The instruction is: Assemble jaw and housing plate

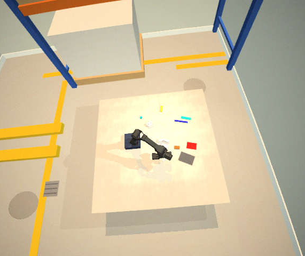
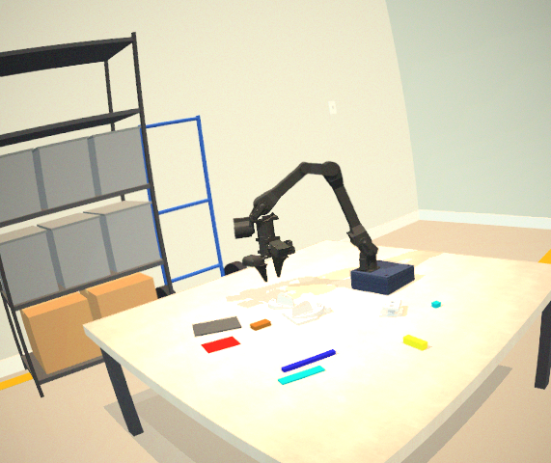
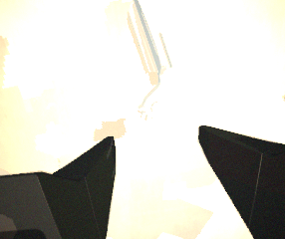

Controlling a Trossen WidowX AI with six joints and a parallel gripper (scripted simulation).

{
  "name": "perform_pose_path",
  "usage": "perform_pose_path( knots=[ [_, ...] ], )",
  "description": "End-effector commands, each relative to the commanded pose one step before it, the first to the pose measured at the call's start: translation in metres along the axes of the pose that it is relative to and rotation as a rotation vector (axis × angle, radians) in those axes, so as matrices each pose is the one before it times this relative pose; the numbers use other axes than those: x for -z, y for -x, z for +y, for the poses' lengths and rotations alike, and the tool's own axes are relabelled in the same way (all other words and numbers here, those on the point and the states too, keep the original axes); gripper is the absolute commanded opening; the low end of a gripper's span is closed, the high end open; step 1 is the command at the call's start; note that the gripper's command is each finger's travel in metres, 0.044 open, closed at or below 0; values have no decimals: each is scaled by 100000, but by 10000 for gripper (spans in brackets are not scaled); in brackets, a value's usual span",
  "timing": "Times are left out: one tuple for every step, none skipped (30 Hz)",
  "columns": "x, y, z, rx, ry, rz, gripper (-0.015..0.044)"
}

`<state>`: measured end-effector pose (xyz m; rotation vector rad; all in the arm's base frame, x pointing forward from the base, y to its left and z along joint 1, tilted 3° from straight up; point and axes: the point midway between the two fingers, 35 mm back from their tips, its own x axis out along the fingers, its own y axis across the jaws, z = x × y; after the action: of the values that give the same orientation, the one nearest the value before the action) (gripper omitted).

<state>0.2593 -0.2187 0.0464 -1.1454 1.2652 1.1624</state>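
— Where is the gripper (image 1: 162, 159) (image 2: 271, 279) (image 3: 157, 131) held, and why?
— It is held fingers down above the table (image 1: 157, 190) (image 2: 365, 398), near the pale parts (image 1: 164, 142) (image 2: 306, 309) (image 3: 144, 37). The fingertips are parted with nothing between them, a pose suited, it is judged, to a jaw being straddled from above.
— And the task's parts?
— Pale pieces are seen grouped on the table, between the arm's dark blue base (image 1: 128, 145) (image 2: 398, 280) and the orange block (image 1: 177, 147) (image 2: 261, 324). Jaw, pin and housing plate cannot be told apart in the glare.
— Why is the small white piece (image 1: 148, 124) (image 2: 393, 308) set apart?
— Its purpose cannot be told. Room for the fingers is left around it.
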Motion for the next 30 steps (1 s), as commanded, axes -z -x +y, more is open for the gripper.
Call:
perform_pose_path(
  knots=[
    [0,0,-3,17,7,-4,368],
    [0,0,0,0,0,0,394],
    [0,0,0,0,0,0,420],
    [0,0,0,0,0,0,440],
    [0,0,0,0,0,0,440],
    [0,0,0,0,0,0,440],
    [0,0,0,0,0,0,440],
    [0,0,0,0,0,0,440],
    [0,0,0,0,0,0,440],
    [0,0,0,0,0,0,440],
    [0,0,0,0,0,0,440],
    [0,0,0,0,0,0,440],
    [0,0,0,0,0,0,440],
    [0,0,0,0,0,0,440],
    [0,0,0,0,0,0,440],
    [0,0,0,0,0,0,440],
    [0,0,0,0,0,0,440],
    [0,0,0,0,0,0,440],
    [0,0,0,0,0,0,440],
    [0,0,0,0,0,0,440],
    [0,0,0,0,0,0,440],
    [0,0,0,0,0,0,440],
    [0,0,0,0,0,0,440],
    [0,0,0,0,0,0,440],
    [0,0,0,0,0,0,440],
    [0,0,0,0,0,0,440],
    [0,0,0,0,0,0,440],
    [0,0,0,0,0,0,440],
    [0,0,0,0,0,0,440],
    [0,0,0,0,0,0,440]
  ],
)
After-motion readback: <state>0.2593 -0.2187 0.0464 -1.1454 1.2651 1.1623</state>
